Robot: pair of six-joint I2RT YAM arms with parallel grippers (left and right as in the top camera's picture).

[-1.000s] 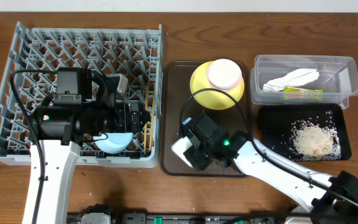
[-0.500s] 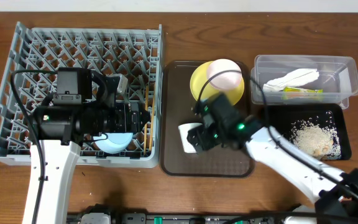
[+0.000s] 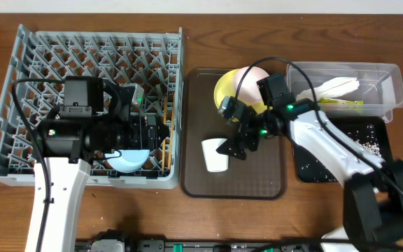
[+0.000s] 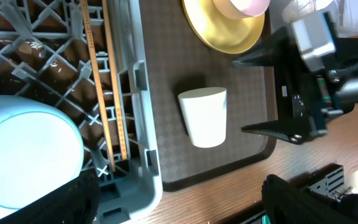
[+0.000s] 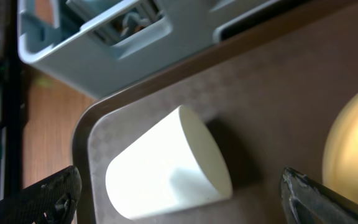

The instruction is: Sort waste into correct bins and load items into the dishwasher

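Wood table (image 3: 292, 14); tray (image 3: 257, 178) holds cup (image 3: 216, 154), plate (image 3: 224, 89); rack (image 3: 61, 45) holds blue bowl (image 3: 131, 159).

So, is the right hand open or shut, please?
Open: the right hand's fingers are spread wide, gripping nothing; the white cup sits free.

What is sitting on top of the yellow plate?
A pale pink bowl sits on the yellow plate. The right arm covers part of both, so anything else on the plate's right side, or under the bowl, cannot be seen.
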